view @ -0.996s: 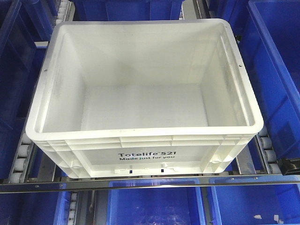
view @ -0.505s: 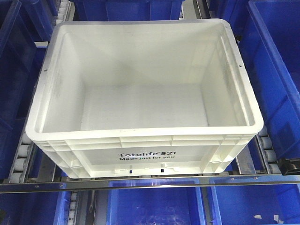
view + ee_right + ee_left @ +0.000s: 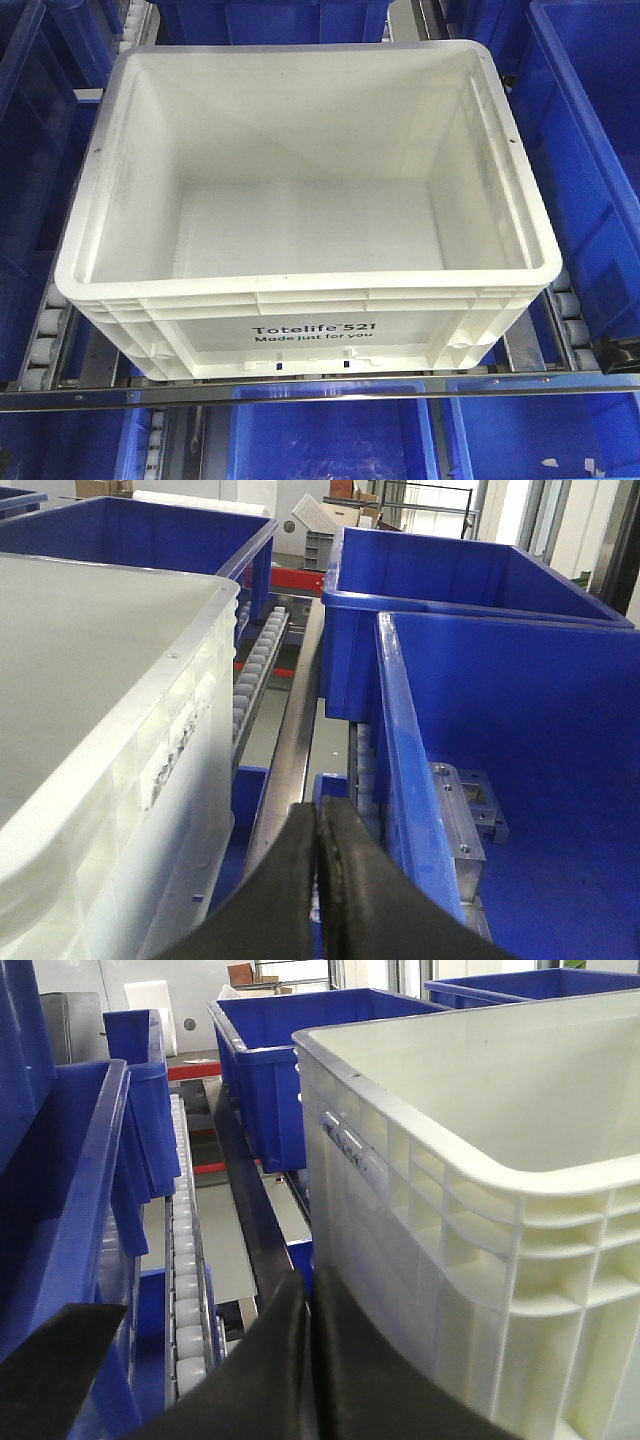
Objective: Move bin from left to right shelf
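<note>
Empty, stiff and probably light, the bin [image 3: 300, 215] wants lifting under its ribbed rim, while the left gripper [image 3: 308, 1305] and right gripper [image 3: 318, 830] sit pressed together beside its walls.

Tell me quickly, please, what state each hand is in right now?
Left hand: closed, holding nothing, beside the white bin.
Right hand: closed, holding nothing, between the bin and a blue bin.

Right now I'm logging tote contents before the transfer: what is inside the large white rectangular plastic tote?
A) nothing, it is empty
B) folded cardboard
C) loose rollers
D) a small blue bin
A: the front view shows the large white rectangular plastic tote with a bare floor and walls.
</note>
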Controlling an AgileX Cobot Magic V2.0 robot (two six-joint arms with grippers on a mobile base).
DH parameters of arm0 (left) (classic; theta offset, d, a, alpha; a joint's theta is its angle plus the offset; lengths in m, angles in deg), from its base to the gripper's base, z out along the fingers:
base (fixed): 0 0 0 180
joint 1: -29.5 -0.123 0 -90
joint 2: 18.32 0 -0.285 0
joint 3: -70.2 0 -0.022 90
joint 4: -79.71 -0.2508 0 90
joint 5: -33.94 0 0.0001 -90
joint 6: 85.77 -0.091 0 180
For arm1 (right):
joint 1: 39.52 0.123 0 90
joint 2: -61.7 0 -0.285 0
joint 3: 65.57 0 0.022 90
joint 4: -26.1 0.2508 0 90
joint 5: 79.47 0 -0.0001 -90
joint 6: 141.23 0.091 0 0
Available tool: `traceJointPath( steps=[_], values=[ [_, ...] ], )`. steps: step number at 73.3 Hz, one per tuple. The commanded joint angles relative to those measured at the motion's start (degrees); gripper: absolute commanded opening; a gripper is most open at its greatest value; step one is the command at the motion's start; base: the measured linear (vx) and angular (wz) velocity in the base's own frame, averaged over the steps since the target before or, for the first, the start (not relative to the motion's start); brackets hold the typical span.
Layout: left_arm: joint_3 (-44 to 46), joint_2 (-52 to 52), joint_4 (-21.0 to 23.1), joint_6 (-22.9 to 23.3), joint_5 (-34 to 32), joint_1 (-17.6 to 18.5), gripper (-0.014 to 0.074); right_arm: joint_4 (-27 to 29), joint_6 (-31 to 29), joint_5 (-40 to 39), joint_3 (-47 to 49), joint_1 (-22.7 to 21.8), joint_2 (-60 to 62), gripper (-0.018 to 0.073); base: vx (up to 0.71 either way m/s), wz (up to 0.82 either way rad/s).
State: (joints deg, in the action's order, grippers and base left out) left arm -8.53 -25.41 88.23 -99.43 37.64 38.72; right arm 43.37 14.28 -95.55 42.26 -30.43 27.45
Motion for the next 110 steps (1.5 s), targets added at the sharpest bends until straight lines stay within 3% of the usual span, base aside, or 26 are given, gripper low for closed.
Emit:
traceJointPath(
  steps=[1,19,26,35,47,49,60,110],
  values=[
    [1.0,0.8,0.2,0.1,-3.7,0.0,-0.0008,-0.5,-0.1,-4.0,1.7,-0.3,-0.6,-0.0008,0.00,0.00],
    [1.0,0.8,0.2,0.1,-3.7,0.0,-0.0008,-0.6,-0.1,-4.0,1.7,-0.3,-0.6,-0.0008,0.00,0.00],
    [1.0,0.8,0.2,0.1,-3.7,0.0,-0.0008,-3.0,0.4,-3.6,1.6,-0.3,-0.3,-0.0008,0.00,0.00],
    [1.0,0.8,0.2,0.1,-3.4,0.0,-0.0008,-13.1,8.9,0.2,0.4,-0.3,4.3,-0.0008,0.00,0.00],
    [1.0,0.8,0.2,0.1,-3.4,0.0,-0.0008,-13.9,17.3,0.1,-8.0,-0.3,15.4,-0.0008,0.00,0.00],
    [1.0,0.8,0.2,0.1,-3.4,0.0,-0.0008,-13.8,18.3,4.8,-7.8,-0.3,17.9,-0.0008,0.00,0.00],
    [1.0,0.8,0.2,0.1,-3.4,0.0,-0.0008,-13.7,18.4,15.5,-7.7,-0.4,28.1,-0.0008,0.00,0.00],
    [1.0,0.7,0.2,0.1,-3.3,0.0,-0.0008,-13.7,18.0,15.4,-7.7,-0.4,27.5,-0.0008,0.00,0.00]
  ],
)
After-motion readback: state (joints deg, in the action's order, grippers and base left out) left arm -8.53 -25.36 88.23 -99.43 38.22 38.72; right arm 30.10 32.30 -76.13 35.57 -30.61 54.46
